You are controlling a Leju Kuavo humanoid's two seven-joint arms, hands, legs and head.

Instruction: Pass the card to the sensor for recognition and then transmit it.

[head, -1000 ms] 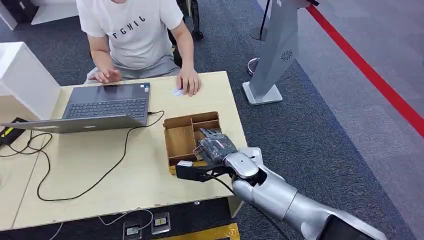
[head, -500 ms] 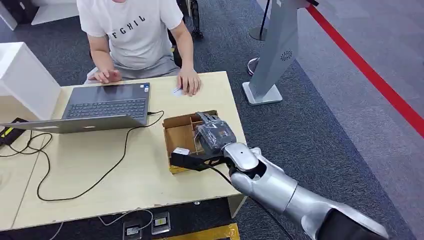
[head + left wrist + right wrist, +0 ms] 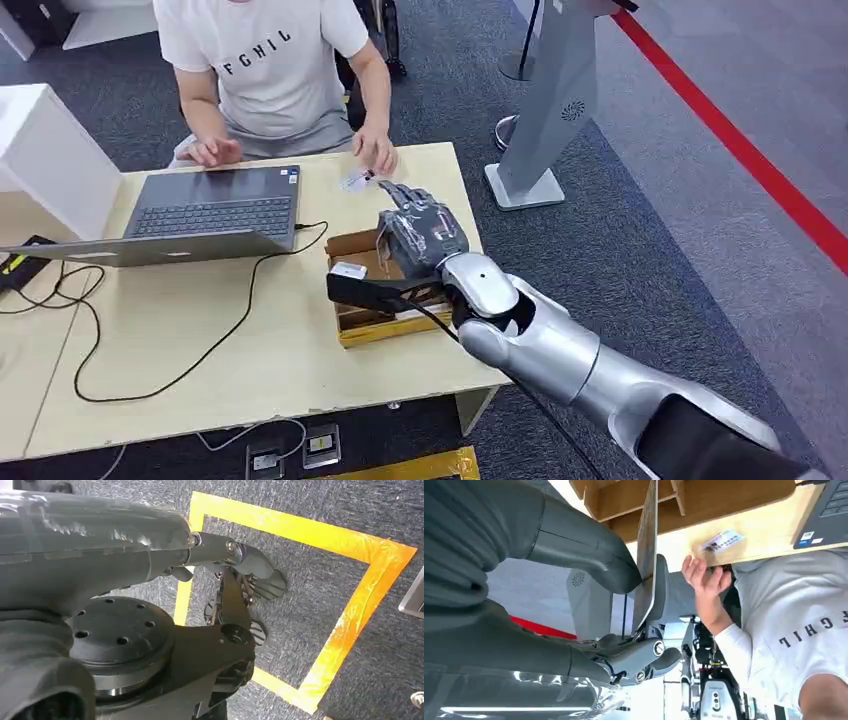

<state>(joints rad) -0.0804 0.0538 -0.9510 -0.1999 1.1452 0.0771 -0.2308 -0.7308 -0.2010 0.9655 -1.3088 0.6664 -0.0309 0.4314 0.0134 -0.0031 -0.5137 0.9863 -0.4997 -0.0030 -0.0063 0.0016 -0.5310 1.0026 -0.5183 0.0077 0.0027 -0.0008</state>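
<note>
The right hand (image 3: 425, 235) pinches the card (image 3: 646, 555) edge-on between thumb and fingers, above the wooden tray (image 3: 365, 325), seemingly so the person's hand (image 3: 372, 152) can take it.

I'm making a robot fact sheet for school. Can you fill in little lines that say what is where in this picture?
right hand: pinches a card between thumb and finger, above the wooden box
left hand: hangs down over the carpet and yellow tape
person's hand: lifted above a second card on the table
laptop: open, in front of the person
</note>
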